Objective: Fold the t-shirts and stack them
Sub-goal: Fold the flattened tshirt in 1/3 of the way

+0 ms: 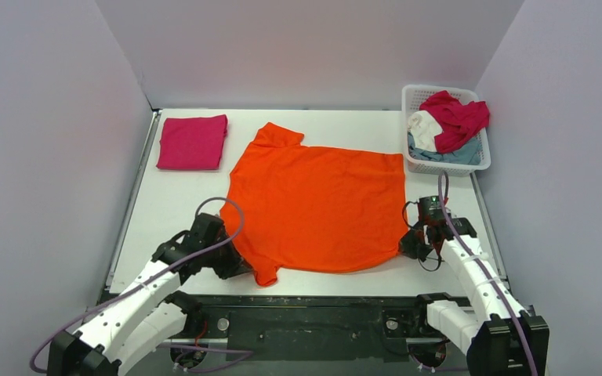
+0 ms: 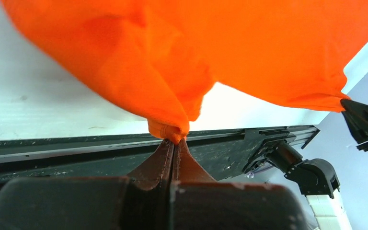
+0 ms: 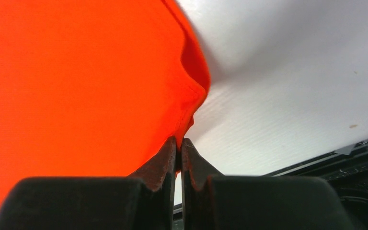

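A bright orange t-shirt [image 1: 321, 204] lies spread flat across the middle of the table, collar end to the left. My left gripper [image 1: 239, 265] is shut on its near-left part by the sleeve; the left wrist view shows a bunched fold of the orange t-shirt [image 2: 172, 130] pinched at the tips of that gripper [image 2: 174, 142]. My right gripper [image 1: 407, 244] is shut on the shirt's near-right hem corner, and in the right wrist view the orange t-shirt's hem [image 3: 184, 122] runs into the closed gripper [image 3: 179, 141]. A folded magenta-pink t-shirt [image 1: 193, 142] lies at the far left.
A white lattice basket [image 1: 419, 160] at the far right holds crumpled crimson [image 1: 458, 117], white [image 1: 423, 127] and grey-blue [image 1: 456, 155] shirts. Grey walls close in the table on three sides. A black rail [image 1: 313, 309] runs along the near edge between the arm bases.
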`<action>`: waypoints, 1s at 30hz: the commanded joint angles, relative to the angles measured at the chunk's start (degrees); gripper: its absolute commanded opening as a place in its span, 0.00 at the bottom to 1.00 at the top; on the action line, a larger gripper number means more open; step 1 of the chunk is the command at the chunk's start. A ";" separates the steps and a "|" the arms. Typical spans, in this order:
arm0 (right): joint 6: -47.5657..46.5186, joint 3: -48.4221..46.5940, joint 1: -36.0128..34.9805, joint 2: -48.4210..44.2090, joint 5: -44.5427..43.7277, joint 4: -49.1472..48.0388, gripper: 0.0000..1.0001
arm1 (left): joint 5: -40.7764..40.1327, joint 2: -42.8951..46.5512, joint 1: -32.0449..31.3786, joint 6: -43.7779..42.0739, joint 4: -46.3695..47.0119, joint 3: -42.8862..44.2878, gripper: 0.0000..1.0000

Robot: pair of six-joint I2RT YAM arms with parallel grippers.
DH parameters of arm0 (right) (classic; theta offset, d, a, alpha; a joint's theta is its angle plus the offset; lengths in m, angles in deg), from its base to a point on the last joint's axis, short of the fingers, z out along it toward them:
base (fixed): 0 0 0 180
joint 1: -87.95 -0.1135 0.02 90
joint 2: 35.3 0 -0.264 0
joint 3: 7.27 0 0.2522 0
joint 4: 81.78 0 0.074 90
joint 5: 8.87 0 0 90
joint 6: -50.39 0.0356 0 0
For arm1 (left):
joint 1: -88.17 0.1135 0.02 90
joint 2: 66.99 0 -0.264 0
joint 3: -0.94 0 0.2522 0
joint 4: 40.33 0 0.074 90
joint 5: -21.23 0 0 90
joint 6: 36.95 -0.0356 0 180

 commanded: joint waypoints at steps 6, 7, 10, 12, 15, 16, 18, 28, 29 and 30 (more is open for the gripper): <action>-2.87 -12.63 -0.37 9.88 2.03 1.56 0.00 | 0.29 -16.67 5.98 -10.06 15.06 17.56 0.00; -2.88 -13.31 -0.28 10.86 1.66 1.48 0.00 | 1.65 -17.65 6.71 -10.25 15.87 18.05 0.00; -2.51 -16.19 -0.11 13.43 0.30 1.32 0.00 | 2.75 -21.58 9.04 -10.62 19.98 19.20 0.00; -2.27 -17.47 0.11 14.80 0.22 0.96 0.00 | 2.39 -23.19 9.83 -11.11 21.48 20.61 0.00; -2.29 -18.91 0.29 16.35 0.49 -0.08 0.00 | 1.91 -25.09 10.82 -12.91 22.24 23.29 0.00; -2.28 -19.17 0.43 16.87 0.20 -0.15 0.00 | 1.79 -25.71 10.98 -13.43 22.58 23.73 0.00; -2.21 -19.69 0.75 17.47 -0.71 -0.47 0.00 | 1.49 -26.60 11.49 -15.14 23.01 24.98 0.00; -1.53 -20.78 2.35 19.96 -2.65 -2.79 0.00 | 2.66 -33.40 13.67 -20.19 27.17 30.34 0.00; -1.07 -20.31 2.40 20.08 -4.02 -4.12 0.00 | 2.69 -33.88 13.68 -20.26 27.86 30.87 0.00; -0.88 -19.89 2.43 20.31 -4.48 -5.57 0.00 | 2.47 -34.85 13.68 -20.36 29.32 31.27 0.00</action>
